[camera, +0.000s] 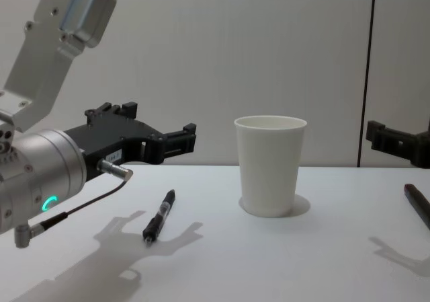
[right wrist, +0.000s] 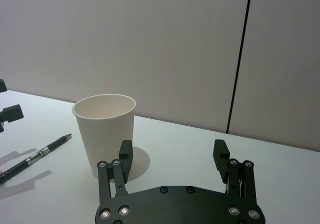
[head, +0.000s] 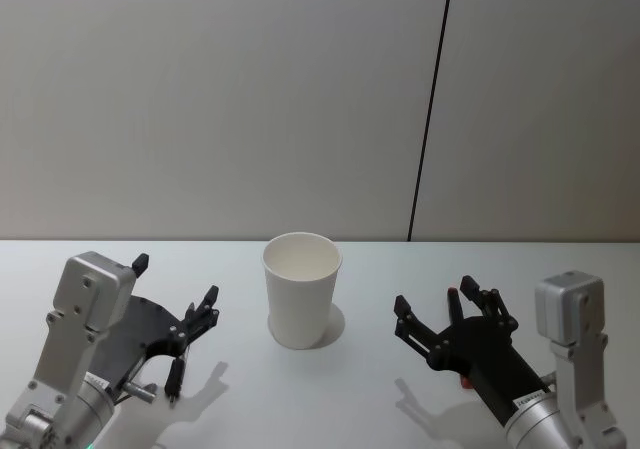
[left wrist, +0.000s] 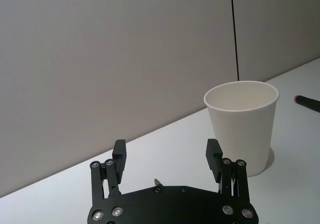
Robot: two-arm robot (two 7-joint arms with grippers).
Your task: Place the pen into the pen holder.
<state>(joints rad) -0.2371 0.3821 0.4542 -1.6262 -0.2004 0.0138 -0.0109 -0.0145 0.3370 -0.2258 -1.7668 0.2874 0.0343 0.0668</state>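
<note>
White paper cup serving as pen holder, upright at the centre of the pale worktop, mouth up, with nothing visible inside it. A black pen lies flat on the worktop to the robot's left of the cup and apart from it, beneath the left gripper. That gripper hovers above the surface with its jaws released, spread wide and grasping nothing. A red-ended pen lies flat on the worktop to the right of the cup, also apart from it, under the right gripper. The right gripper hangs above the worktop, jaws likewise released and empty. Both grippers point towards the cup. Behind stands a grey wall with one dark vertical seam.
</note>
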